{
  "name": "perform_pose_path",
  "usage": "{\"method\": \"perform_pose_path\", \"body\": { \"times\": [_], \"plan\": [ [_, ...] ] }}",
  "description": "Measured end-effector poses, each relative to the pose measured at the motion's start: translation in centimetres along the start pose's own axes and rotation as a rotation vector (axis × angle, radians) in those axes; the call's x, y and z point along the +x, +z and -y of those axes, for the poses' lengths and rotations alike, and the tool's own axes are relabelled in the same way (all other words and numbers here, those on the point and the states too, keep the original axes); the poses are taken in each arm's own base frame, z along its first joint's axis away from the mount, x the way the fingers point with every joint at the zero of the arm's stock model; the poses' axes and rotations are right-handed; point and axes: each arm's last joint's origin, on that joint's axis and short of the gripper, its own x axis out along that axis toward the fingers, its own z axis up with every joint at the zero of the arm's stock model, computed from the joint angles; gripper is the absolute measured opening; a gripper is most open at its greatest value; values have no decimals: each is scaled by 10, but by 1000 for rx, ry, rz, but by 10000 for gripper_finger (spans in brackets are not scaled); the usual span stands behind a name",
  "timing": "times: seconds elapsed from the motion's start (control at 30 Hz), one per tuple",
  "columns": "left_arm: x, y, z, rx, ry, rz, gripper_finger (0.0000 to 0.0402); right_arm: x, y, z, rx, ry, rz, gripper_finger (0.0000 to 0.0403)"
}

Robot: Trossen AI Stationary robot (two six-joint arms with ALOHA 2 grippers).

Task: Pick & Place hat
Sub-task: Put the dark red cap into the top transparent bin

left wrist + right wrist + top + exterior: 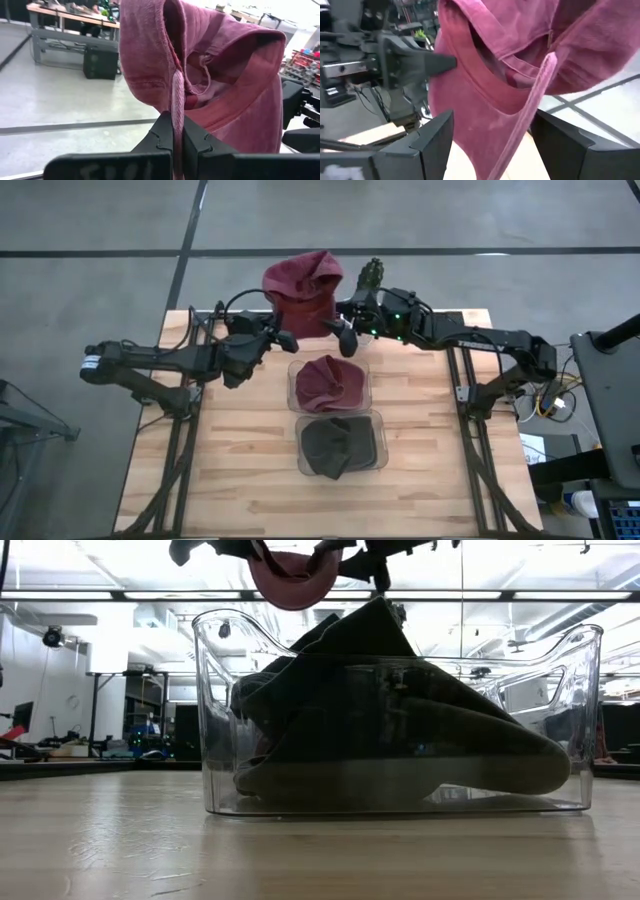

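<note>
A dark red cloth hat [302, 285] hangs in the air over the table's far edge, between both grippers; in the low view the hat [295, 578] shows at the top. My left gripper [177, 120] comes in from the left [286, 338] and is shut on the hat's rim. My right gripper [492, 119] reaches in from the right [347, 340] and is open, one finger on either side of the hat's lower cloth and a band [537, 95] of it. My left gripper pinches a narrow folded edge of the hat's rim [177, 95] between its two fingers, coming level from the table's left. The hat is lifted clear and bulges up and away from the fingers. My right gripper stands open around the hat's cloth; whether a finger touches it, I cannot tell.
Two clear plastic bins stand mid-table. The farther bin [292, 370] holds another red hat [330, 383]; the nearer bin [381, 425] holds a dark olive hat [338, 445], filling the low view [400, 720]. Bare wood lies left, right and near.
</note>
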Motion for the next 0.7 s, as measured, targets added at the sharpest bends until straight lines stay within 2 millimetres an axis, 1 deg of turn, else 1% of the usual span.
{"method": "perform_pose_path", "body": {
  "times": [0.2,0.3,0.37,0.43,0.6,0.63,0.7],
  "plan": [
    [-6,-1,2,10,8,10,6,6,7,-1,-34,-35,-42,245],
    [-7,-1,3,-3,-4,5,6,5,10,0,-20,-85,-51,224],
    [-7,-2,4,-5,-21,-5,6,5,9,0,0,-111,-53,199],
    [-7,-2,4,-8,-25,-5,6,5,8,1,15,-132,-63,161],
    [-8,-2,5,-16,-29,-6,6,5,5,2,14,-148,-86,39],
    [-8,-2,5,-19,-31,-6,6,5,5,2,12,-146,-85,25],
    [-8,-2,5,-20,-44,-14,14,5,5,2,9,-147,-86,19]
  ]
}}
